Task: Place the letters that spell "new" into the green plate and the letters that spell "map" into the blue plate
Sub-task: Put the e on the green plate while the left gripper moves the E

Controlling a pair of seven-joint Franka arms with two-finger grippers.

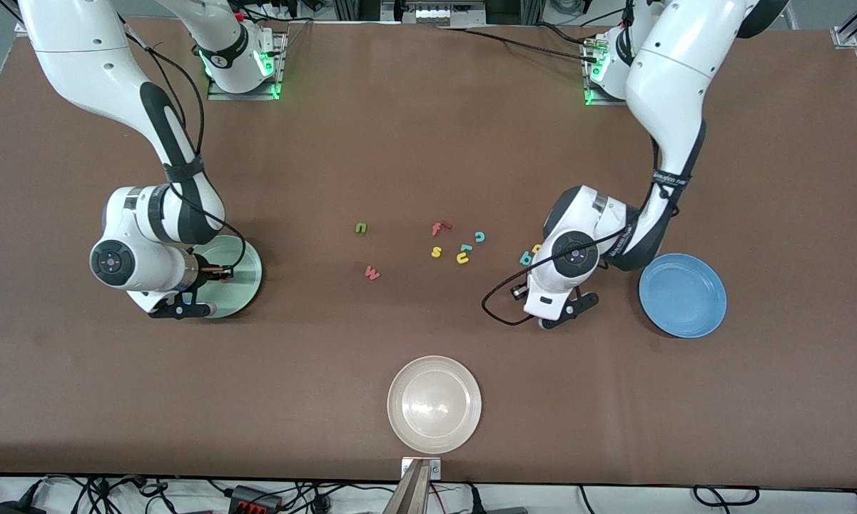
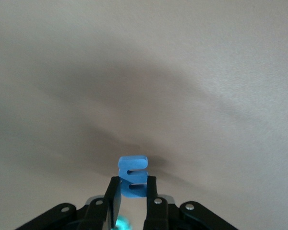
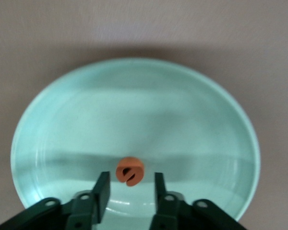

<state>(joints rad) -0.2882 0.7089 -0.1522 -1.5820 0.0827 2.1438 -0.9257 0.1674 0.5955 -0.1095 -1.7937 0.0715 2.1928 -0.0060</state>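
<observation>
My left gripper (image 2: 133, 182) is shut on the blue "m" (image 2: 132, 170), which stands up between its fingers just above the brown table. In the front view that hand hovers beside the teal "a" (image 1: 525, 258) and yellow "p" (image 1: 536, 249), a short way from the blue plate (image 1: 683, 295). My right gripper (image 3: 129, 188) is open over the green plate (image 3: 77, 120). The orange "e" (image 3: 130, 171) lies free in the plate just past the fingertips. The dark green "n" (image 1: 360, 228) and red "w" (image 1: 372, 273) lie mid-table.
A red "f" (image 1: 440, 228), teal "c" (image 1: 480, 236), yellow "s" (image 1: 436, 251) and yellow "u" (image 1: 462, 258) lie clustered mid-table between the two hands. A cream-white plate (image 1: 434, 404) sits nearest the front camera.
</observation>
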